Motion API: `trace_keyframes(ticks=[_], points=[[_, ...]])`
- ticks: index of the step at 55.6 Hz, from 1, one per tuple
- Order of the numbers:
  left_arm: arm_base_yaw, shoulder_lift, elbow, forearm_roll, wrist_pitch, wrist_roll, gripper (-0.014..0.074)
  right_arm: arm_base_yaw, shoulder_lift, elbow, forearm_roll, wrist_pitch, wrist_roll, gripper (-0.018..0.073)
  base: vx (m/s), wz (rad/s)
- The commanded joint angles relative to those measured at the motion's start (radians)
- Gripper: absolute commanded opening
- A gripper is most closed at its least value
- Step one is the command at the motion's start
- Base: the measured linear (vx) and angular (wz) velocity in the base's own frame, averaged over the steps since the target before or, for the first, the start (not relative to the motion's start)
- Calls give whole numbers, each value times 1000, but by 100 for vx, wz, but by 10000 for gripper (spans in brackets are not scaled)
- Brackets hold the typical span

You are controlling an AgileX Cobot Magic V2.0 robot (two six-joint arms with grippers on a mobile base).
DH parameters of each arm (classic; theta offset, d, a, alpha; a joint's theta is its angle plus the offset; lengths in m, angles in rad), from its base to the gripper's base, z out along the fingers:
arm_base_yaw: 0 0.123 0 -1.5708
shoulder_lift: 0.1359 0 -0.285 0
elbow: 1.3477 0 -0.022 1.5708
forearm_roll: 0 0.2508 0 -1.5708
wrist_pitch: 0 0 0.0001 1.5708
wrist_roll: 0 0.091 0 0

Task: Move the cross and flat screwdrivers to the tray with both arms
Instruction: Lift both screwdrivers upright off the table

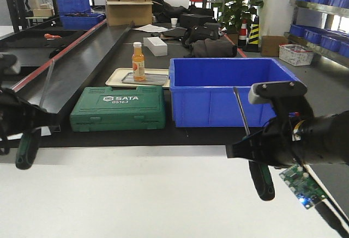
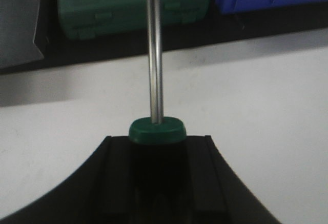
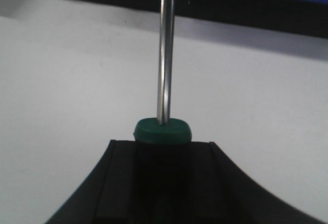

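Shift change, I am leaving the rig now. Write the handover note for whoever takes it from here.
Left end effector: shut on a screwdriver, gripped by the handle, shaft pointing away from the wrist.
Right end effector: shut on the other screwdriver, same grip.
Both tools are held off the white table. The tips do not show which is cross and which is flat.
Done: both are picked up.
Left: carry both to the tray and release. The tray is behind the green case.
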Motion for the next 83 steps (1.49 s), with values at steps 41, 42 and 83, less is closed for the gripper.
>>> trace_keyframes(ticks=[41,42,83], points=[[-122,-334,247,-35,-243,-58,3,14,-205,-27,41,-61,-48,-8,0,0],[-122,-334,247,-35,-242,-58,3,14,-205,-27,39,-61,-48,-8,0,0],[-122,-333,247,-35,-228,-59,3,14,-205,-27,40,-53,-48,-8,0,0]])
